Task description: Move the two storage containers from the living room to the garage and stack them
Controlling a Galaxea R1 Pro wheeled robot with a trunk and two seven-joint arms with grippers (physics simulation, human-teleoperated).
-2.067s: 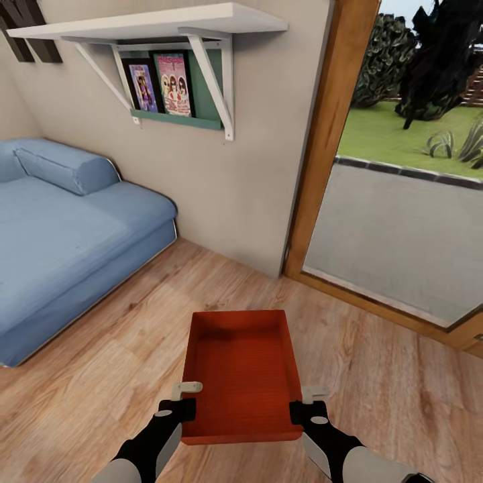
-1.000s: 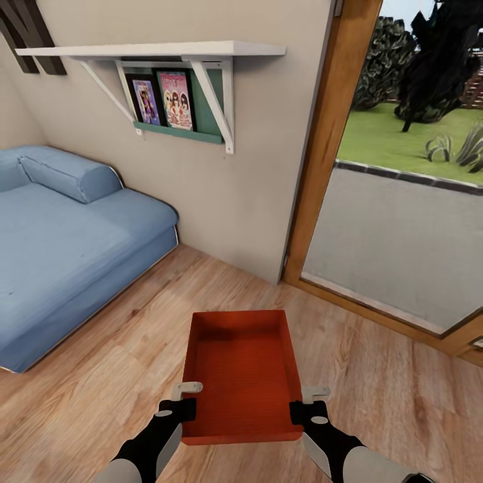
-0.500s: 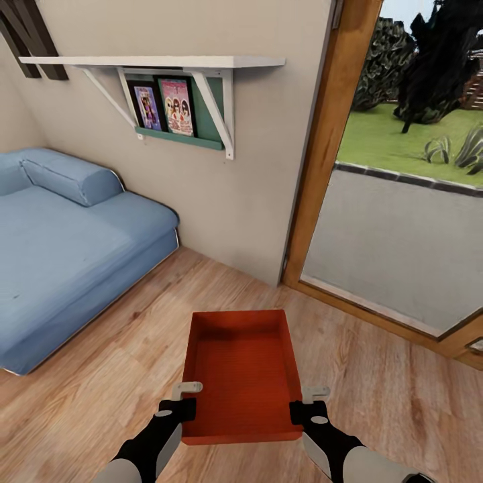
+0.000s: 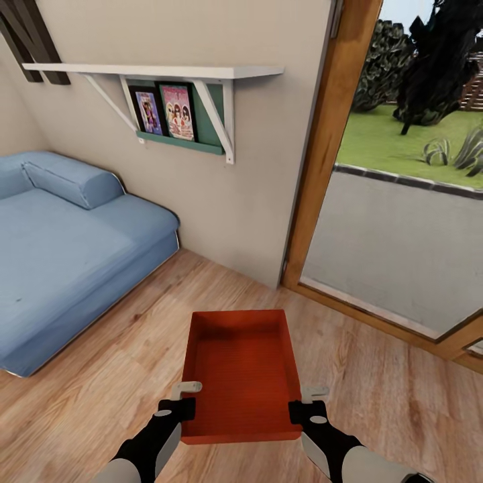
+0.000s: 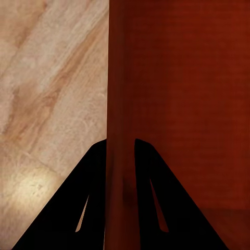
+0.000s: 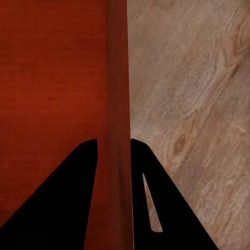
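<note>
Shelf (image 4: 154,70) lower in view; both fingers' pairs clamped on storage container (image 4: 241,372) walls above wood-plank floor (image 4: 121,362)

I saw an orange-red storage container (image 4: 243,365), pale wood-plank floor (image 4: 121,362), blue sofa (image 4: 67,228), and perhaps greenish shelf backing (image 4: 201,131).

Matt orange-red plastic container (image 4: 241,369), light wood-plank floor (image 4: 396,382), blue cloth sofa (image 4: 67,235).

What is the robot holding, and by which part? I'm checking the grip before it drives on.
The orange bin, by its two side walls: left gripper, right gripper.
</note>
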